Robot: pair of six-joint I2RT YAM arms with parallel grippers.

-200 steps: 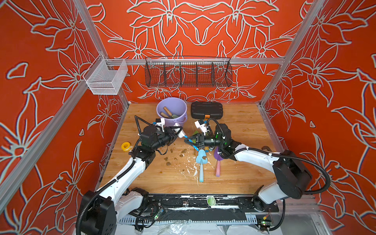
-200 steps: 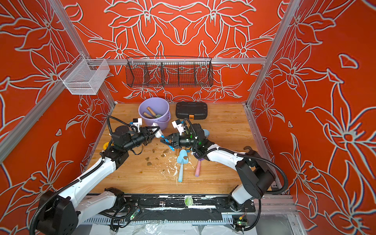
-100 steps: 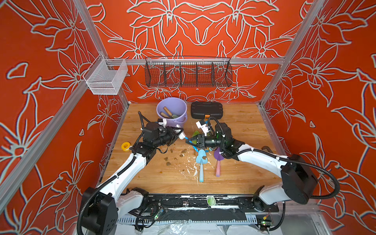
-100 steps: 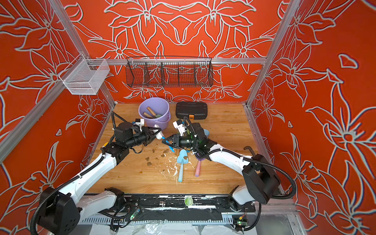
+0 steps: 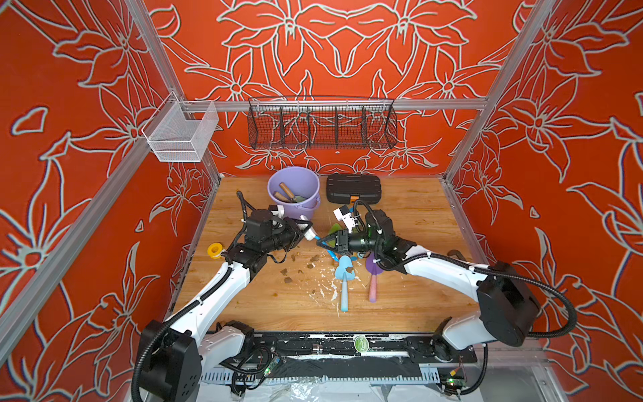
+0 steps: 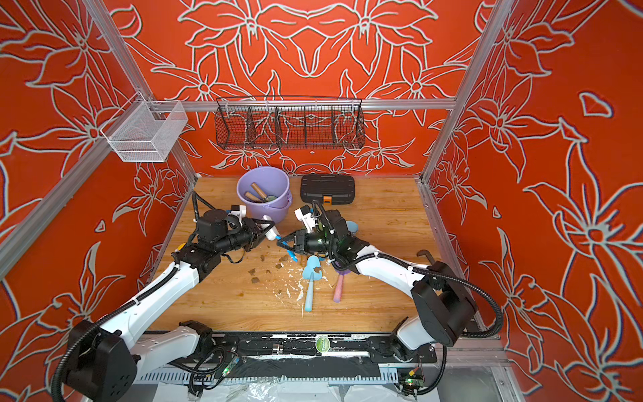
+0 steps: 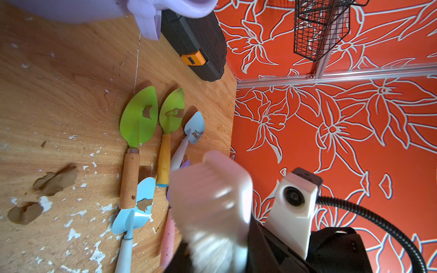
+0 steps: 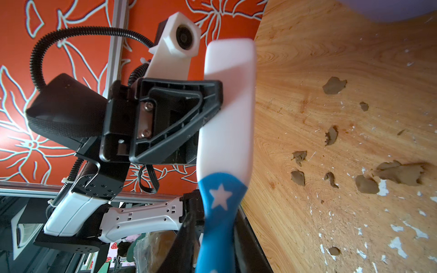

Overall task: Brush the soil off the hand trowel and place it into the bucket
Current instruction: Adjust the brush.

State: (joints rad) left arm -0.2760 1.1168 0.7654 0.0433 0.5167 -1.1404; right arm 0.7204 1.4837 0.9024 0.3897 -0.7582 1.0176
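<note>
1. The light-blue trowel (image 5: 344, 276) lies flat on the worktop (image 5: 410, 222) in front of the right arm. Its blade points toward the back wall and carries a brown patch of soil (image 7: 144, 204). It has not shifted in the last second.
2. More brown clumps lie loose on the wood toward the left arm's side of it, among white flecks, just as they lay a second ago.
3. A purple trowel (image 5: 373, 275) lies just beside it on the other side. The green trowels (image 7: 139, 118) rest farther back, partly under the right arm.
4. The bucket (image 5: 302, 209) stands at the back of the worktop, well apart from the light-blue trowel, with wooden-handled tools already in it.
5. The brush (image 8: 227, 118) hangs above the worktop between the two arms. The left fingers (image 8: 179, 118) are clenched on its white part, as they were a second ago.
6. The right fingers (image 8: 186, 238) have drawn in around the blue handle. I cannot tell whether they press on it yet.
</note>
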